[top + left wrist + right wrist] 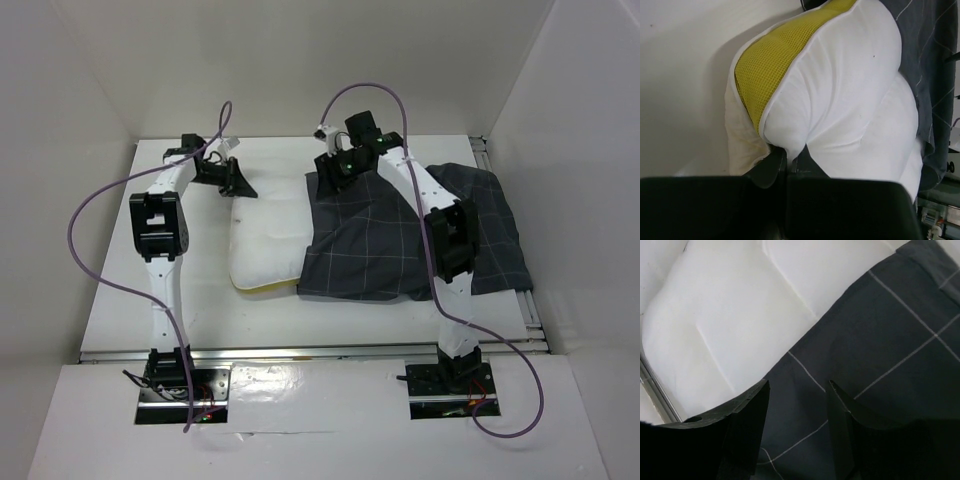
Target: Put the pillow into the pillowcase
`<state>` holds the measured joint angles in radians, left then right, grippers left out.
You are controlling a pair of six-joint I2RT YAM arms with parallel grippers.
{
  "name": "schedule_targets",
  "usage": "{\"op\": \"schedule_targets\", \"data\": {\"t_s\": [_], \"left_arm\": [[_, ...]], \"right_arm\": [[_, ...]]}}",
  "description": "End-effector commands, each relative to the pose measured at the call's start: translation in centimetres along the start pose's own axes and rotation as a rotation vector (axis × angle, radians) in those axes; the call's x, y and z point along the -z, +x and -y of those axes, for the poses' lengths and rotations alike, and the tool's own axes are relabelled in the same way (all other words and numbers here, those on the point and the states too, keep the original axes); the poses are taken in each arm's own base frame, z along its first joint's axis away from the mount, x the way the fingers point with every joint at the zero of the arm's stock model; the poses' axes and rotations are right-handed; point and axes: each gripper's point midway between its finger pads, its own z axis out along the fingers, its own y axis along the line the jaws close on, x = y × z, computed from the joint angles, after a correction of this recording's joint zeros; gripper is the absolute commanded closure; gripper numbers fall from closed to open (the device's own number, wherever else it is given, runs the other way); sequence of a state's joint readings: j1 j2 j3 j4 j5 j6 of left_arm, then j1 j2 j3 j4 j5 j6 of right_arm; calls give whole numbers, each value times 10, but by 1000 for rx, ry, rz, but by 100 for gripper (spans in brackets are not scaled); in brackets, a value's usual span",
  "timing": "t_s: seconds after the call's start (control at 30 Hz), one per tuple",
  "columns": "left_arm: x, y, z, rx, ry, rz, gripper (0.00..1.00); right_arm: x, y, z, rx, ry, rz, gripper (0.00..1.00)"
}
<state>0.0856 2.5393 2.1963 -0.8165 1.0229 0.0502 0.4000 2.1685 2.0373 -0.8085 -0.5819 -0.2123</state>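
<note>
the left pincer was clenched on the pillow, at its far left corner. in the left wrist view its two dark fingers were pressed together, with the white cover folded in between the tips. the rest of the pillow bulged up right in front of the left pincer, filling most of what lay ahead. a yellow mesh trim ran along the edge ahead and to the left of the tips. past the pillow, on the side away from this pincer, lay the pillowcase, touching the white cushion. the white table lay off to the left of the pincer.

the right pincer was released: in the right wrist view its fingers stood apart, with a strip of the pillowcase showing flat between them. the right pincer sat over the cloth near its far edge. whether the tips touched the fabric could not be told. the uncovered pillow lay just to the left of the left finger and ahead of it, its edge slipping under the grid-patterned cloth.

from above, the pillowcase spread from the right pincer toward the arm bases and off to the right, covering the pillow's right part. the bare white part lay between the two pincers.
</note>
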Motion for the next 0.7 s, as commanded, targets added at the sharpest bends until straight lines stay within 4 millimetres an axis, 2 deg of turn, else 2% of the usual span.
{"op": "schedule_targets", "data": {"t_s": [0.0,0.03,0.07,0.1,0.13,0.17,0.2,0.33,0.37,0.43,0.47,0.5,0.53,0.57,0.6,0.63,0.67], "left_arm": [[11,-2,-7,-125,-132,17,100],[27,-19,13,-210,-164,60,100],[27,-16,14,-239,-211,53,100],[35,-22,20,-287,-239,72,100],[42,-38,48,-418,-257,109,100],[44,-33,47,-447,-304,104,100],[47,-36,56,-492,-323,117,100],[60,-44,97,-720,-405,175,100],[56,-43,110,-767,-408,181,100],[63,-44,131,-860,-450,220,100],[59,-42,143,-919,-451,222,100],[57,-36,143,-940,-475,216,100],[66,-43,163,-1008,-490,263,100],[61,-41,175,-1069,-489,264,100],[60,-35,174,-1093,-513,257,100],[62,-41,184,-1153,-530,287,100],[65,-40,202,-1198,-530,311,100]], "right_arm": [[16,-36,19,-11,83,103,43],[22,-42,31,-59,100,130,41],[33,-56,32,-65,103,169,41],[35,-61,38,-82,103,189,39],[38,-66,41,-115,98,205,38],[50,-81,42,-109,101,252,38],[49,-84,43,-118,100,260,38],[61,-110,41,-121,76,338,34],[58,-110,41,-132,64,337,34],[56,-110,39,-129,43,336,32],[56,-110,36,-126,28,336,31],[56,-110,36,-126,28,336,31],[53,-107,34,-130,12,327,30],[53,-107,32,-128,-3,326,30],[51,-104,33,-124,-3,319,30],[51,-104,33,-124,-3,319,30],[48,-99,34,-126,-2,302,30]]}}
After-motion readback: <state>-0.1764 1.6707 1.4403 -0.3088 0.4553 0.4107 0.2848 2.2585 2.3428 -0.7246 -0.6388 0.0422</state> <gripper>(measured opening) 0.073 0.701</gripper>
